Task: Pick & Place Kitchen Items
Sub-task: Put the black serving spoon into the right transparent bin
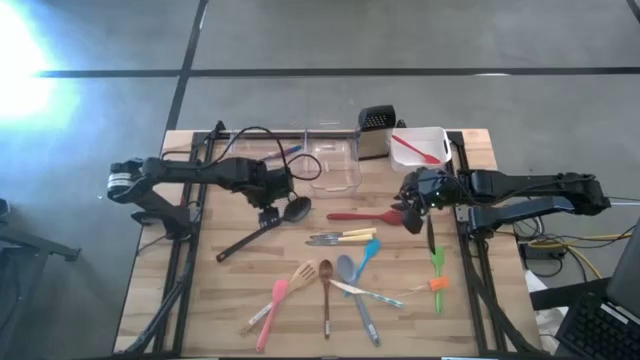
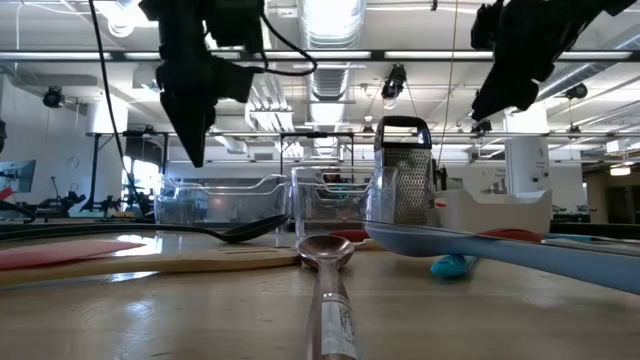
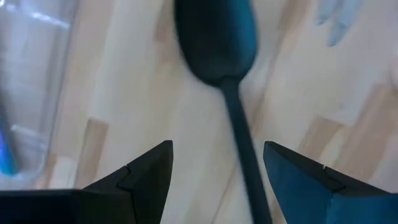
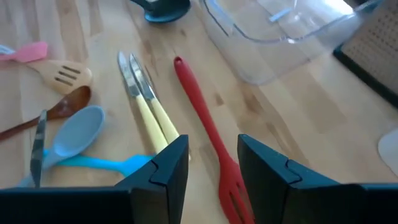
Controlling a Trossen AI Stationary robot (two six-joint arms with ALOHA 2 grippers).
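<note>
The black ladle (image 1: 262, 228) lies on the table, its bowl (image 3: 217, 37) toward the clear tub. My left gripper (image 1: 270, 214) hangs open above its handle just behind the bowl; in the left wrist view the handle (image 3: 242, 143) runs between the fingers of my left gripper (image 3: 217, 149), untouched. The red spatula (image 1: 362, 215) lies flat at mid-table. My right gripper (image 1: 411, 216) is open above its slotted head; in the right wrist view the spatula (image 4: 202, 112) passes between the fingers of my right gripper (image 4: 213, 146). The low view shows both grippers (image 2: 195, 150) (image 2: 495, 100) well above the tabletop.
Two yellow-handled knives (image 1: 340, 237), a blue spoon (image 1: 367, 255), a grey spoon (image 1: 355, 290), wooden spoons (image 1: 325, 285), a pink spatula (image 1: 272, 310) and green-orange tools (image 1: 437, 270) lie toward the near edge. At the far edge stand a clear tub (image 1: 333, 165), a white tub (image 1: 432, 135) and a grater (image 1: 375, 125).
</note>
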